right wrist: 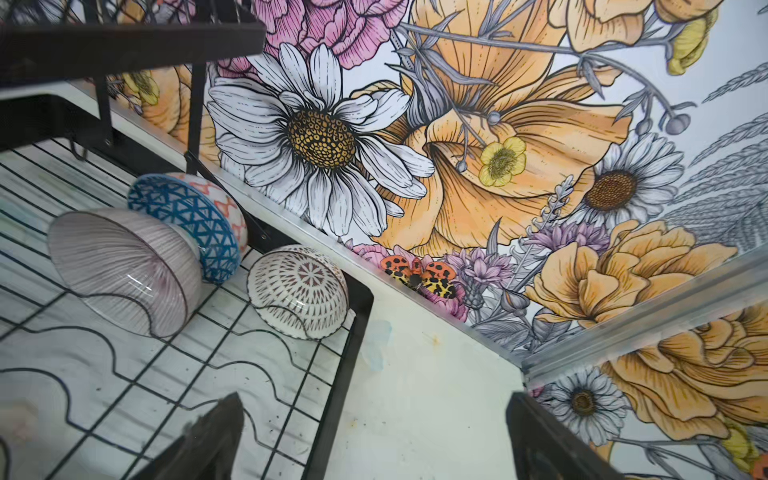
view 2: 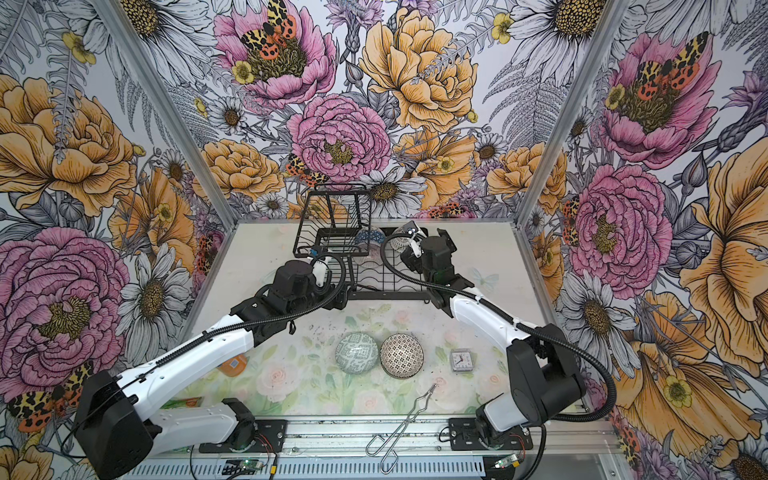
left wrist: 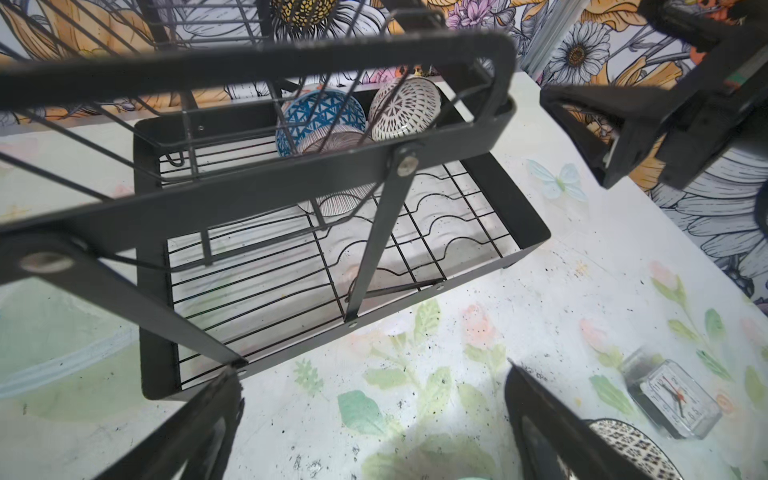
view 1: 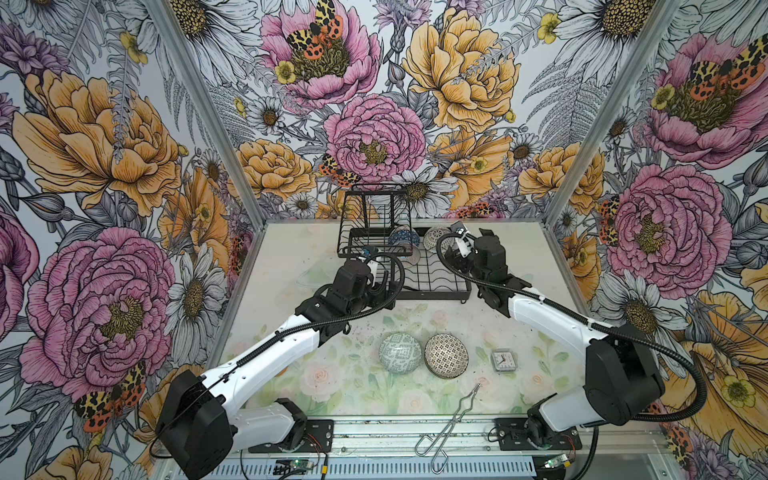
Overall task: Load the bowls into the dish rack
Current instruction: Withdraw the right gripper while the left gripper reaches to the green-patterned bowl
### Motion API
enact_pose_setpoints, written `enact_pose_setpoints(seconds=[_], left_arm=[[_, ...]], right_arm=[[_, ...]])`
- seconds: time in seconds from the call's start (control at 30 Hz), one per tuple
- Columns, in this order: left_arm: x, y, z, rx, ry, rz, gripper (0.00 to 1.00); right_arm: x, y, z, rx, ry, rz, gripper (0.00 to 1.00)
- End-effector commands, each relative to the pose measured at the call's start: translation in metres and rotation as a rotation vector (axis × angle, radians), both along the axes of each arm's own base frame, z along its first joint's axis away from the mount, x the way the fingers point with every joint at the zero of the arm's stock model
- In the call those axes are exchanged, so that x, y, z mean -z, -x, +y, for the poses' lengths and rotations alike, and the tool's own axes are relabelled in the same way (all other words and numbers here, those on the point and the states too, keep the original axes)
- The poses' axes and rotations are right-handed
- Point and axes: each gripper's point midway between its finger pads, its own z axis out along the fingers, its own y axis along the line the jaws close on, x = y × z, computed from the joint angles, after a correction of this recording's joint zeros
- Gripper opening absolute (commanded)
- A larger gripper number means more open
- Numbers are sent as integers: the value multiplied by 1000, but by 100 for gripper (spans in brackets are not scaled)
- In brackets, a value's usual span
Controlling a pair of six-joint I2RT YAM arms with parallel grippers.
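Tongs (view 1: 449, 419) at the front edge. Mid-surface: maze bowl (view 1: 400, 351) and mosaic bowl (view 1: 446, 355) side by side, outside the dish rack (left wrist: 536, 232). Left end effector (left wrist: 374, 378) and right end effector (right wrist: 374, 399) both spread apart, empty, at the rack. Far end of the rack: blue-triangle bowl (right wrist: 187, 212), pink-striped bowl (right wrist: 120, 266) and dotted bowl (right wrist: 299, 286), tipped on edge.

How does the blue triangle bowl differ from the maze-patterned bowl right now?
The blue triangle bowl stands on edge in the dish rack; the maze-patterned bowl lies flat on the table. The blue one is blue-and-white; the maze one is grey-green. Both are small round bowls.
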Motion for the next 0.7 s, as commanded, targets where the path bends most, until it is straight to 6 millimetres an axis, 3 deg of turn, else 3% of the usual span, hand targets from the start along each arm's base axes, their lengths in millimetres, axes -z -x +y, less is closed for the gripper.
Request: enact_pose_setpoints(seconds=[0.0,0.3,0.53,0.67], left_arm=[[24,22,-4,59,-39,90,99],[78,60,3,53,-75,296,99],[119,86,-8,109,-98,441,99],[140,92,-5,92,-130,501,99]], right_arm=[[20,23,11,-31,-170,221,99],[24,31,20,-75,-275,341,99],[30,31,20,-76,-275,358,100],[32,31,19,-71,-273,359,100]])
